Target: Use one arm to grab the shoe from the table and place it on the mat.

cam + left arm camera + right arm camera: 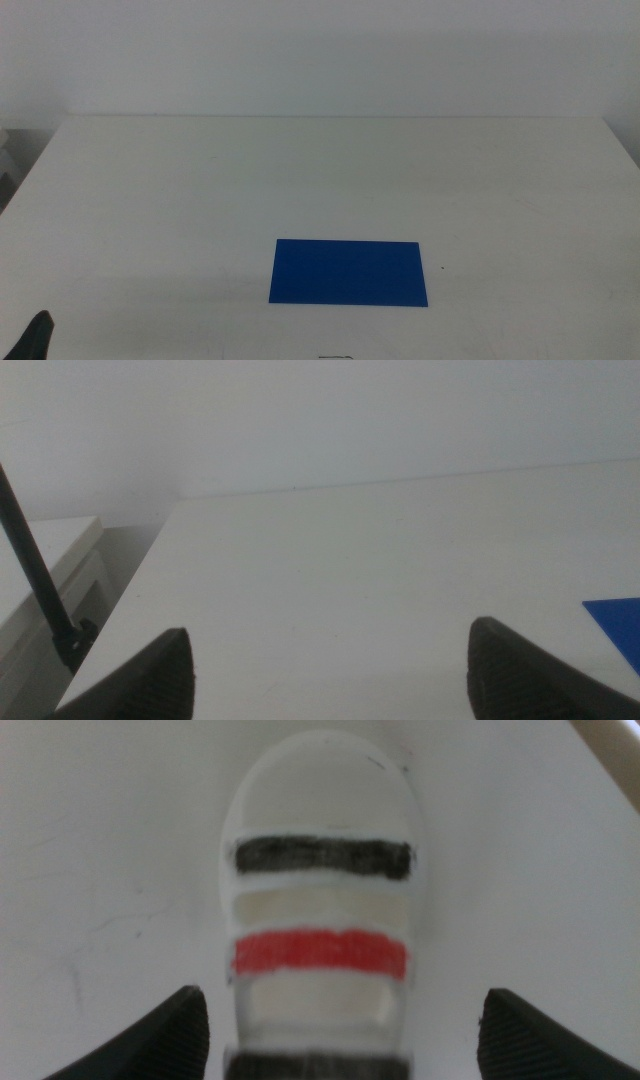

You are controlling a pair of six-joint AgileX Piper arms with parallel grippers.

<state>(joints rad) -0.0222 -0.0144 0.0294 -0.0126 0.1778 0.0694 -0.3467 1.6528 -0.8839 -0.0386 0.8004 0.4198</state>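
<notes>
The shoe [320, 870] shows only in the right wrist view: a white sneaker with black and red straps, lying on the white table [200, 180]. My right gripper [342, 1010] is open just above it, one jaw on each side, apart from it. The shoe and the right arm are out of the middle view. The dark-blue mat [348, 272] lies flat at the table's front middle, with nothing on it; a corner of it also shows in the left wrist view [618, 622]. My left gripper [328, 650] is open and empty, waiting at the table's front left [35, 338].
The table's left edge [130, 600] runs close by the left gripper. Beyond that edge stand a thin black rod [35, 580] and a white cabinet [45, 545]. A white wall rises behind the table.
</notes>
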